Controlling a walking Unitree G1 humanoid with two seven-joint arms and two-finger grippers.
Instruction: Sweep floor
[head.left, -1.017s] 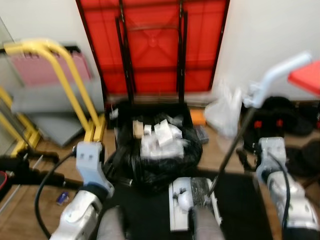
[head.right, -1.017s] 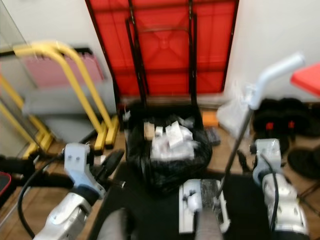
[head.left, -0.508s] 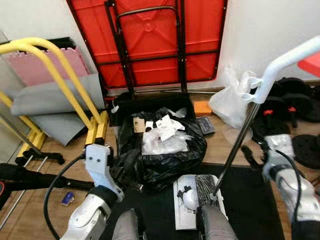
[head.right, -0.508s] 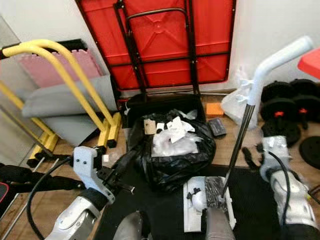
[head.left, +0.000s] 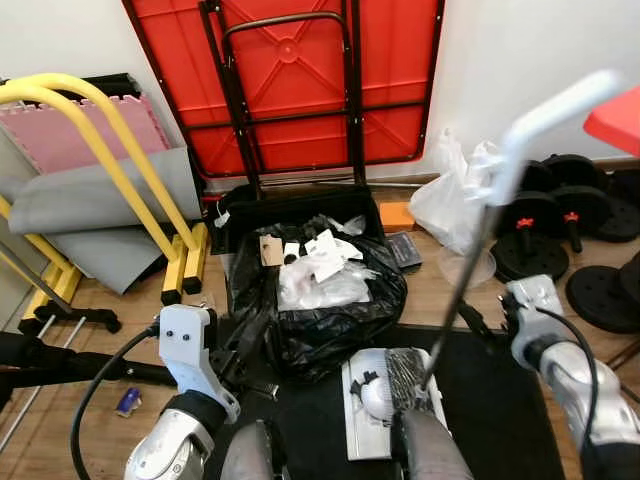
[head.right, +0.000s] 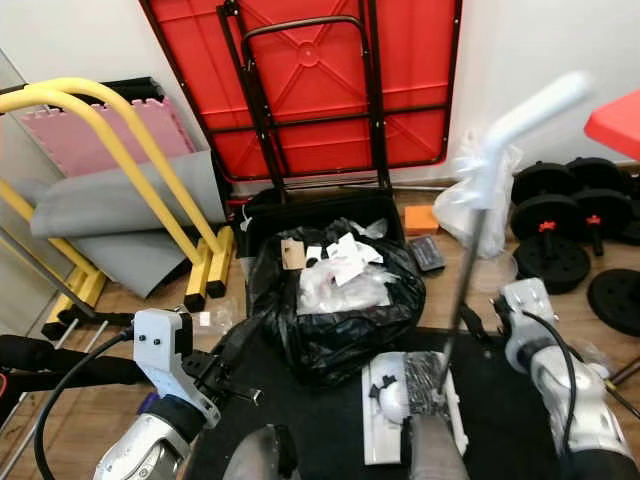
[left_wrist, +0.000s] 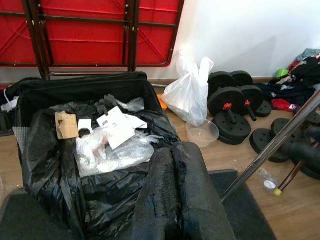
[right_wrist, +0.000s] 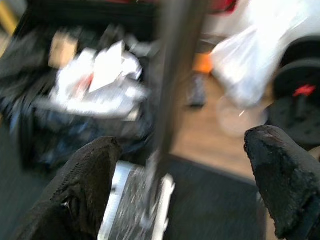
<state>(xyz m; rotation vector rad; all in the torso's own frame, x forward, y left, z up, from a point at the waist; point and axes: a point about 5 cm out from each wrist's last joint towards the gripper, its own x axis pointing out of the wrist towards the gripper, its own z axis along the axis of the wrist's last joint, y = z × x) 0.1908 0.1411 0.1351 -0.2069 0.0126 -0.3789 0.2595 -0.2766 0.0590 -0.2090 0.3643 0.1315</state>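
One dustpan (head.left: 385, 400) lies on the black mat's (head.left: 500, 400) far edge, its single pole (head.left: 470, 270) rising to a pale handle (head.left: 550, 105). One full bin bag (head.left: 320, 290) sits behind it, with one white bag (head.left: 455, 205) by the wall. The left gripper (left_wrist: 175, 200) is closed and empty. The right gripper (right_wrist: 185, 185) gapes wide, its fingers (right_wrist: 90, 180) clear of the pole. Since half a second ago the pole has swung left, now blurred.

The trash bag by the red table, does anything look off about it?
The black trash bag is heaped above its bin, with white scraps loose on top that could slide out. A small blue item lies on the floor.
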